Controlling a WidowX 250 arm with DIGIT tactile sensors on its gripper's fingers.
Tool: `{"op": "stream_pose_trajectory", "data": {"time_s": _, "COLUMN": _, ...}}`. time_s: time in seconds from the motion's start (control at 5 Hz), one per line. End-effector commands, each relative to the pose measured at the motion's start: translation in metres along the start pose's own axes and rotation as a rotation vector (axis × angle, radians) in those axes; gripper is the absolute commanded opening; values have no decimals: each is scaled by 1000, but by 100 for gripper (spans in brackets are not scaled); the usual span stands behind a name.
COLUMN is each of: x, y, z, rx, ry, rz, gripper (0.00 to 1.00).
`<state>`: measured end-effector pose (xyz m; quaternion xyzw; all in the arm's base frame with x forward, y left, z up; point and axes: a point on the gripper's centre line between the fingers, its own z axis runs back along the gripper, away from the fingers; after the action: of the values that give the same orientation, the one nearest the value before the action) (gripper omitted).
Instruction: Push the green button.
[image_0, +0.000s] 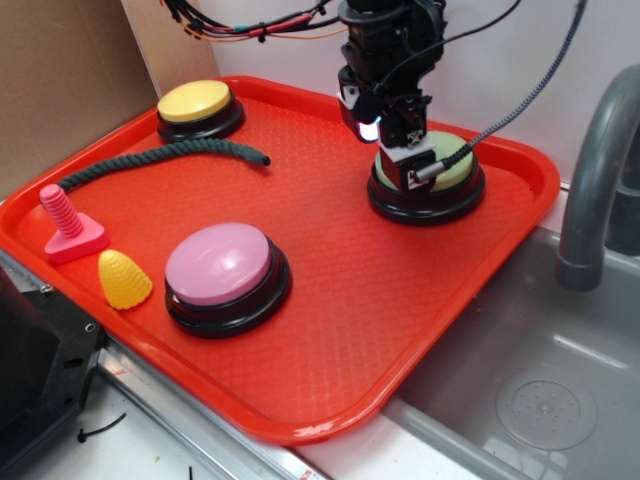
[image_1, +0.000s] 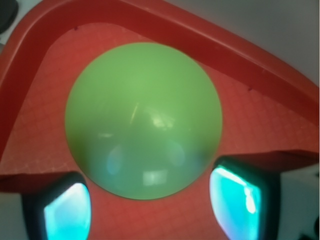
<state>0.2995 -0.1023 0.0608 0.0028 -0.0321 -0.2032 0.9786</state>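
Observation:
The green button (image_0: 455, 168), a pale-green dome on a glossy black base, sits at the back right of the red tray (image_0: 330, 300). My gripper (image_0: 402, 160) hangs directly over its left part, very low, and I cannot tell whether it touches the dome. In the wrist view the green button (image_1: 142, 120) fills the middle of the frame. My gripper (image_1: 150, 206) is open, its two cyan-lit fingertips (image_1: 67, 212) set wide apart at the dome's near edge with nothing between them.
The tray also holds a pink-topped button (image_0: 220, 268) at the front, a yellow-topped button (image_0: 196, 103) at the back left, a dark rope (image_0: 165, 158), a pink screw-shaped toy (image_0: 68, 225) and a yellow cone (image_0: 122, 280). A sink with a grey faucet (image_0: 595, 170) lies to the right.

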Motion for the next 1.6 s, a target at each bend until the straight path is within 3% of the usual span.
{"op": "stream_pose_trajectory", "data": {"time_s": 0.0, "x": 17, "y": -5, "z": 12, "rx": -8, "ry": -99, "rz": -53, "gripper": 100}}
{"op": "stream_pose_trajectory", "data": {"time_s": 0.2, "x": 24, "y": -3, "z": 11, "rx": -2, "ry": -101, "rz": -68, "gripper": 100}}
{"op": "stream_pose_trajectory", "data": {"time_s": 0.6, "x": 2, "y": -2, "z": -7, "rx": -22, "ry": -28, "rz": -47, "gripper": 100}}
{"op": "stream_pose_trajectory", "data": {"time_s": 1.4, "x": -2, "y": 3, "z": 45, "rx": 56, "ry": -87, "rz": -33, "gripper": 100}}
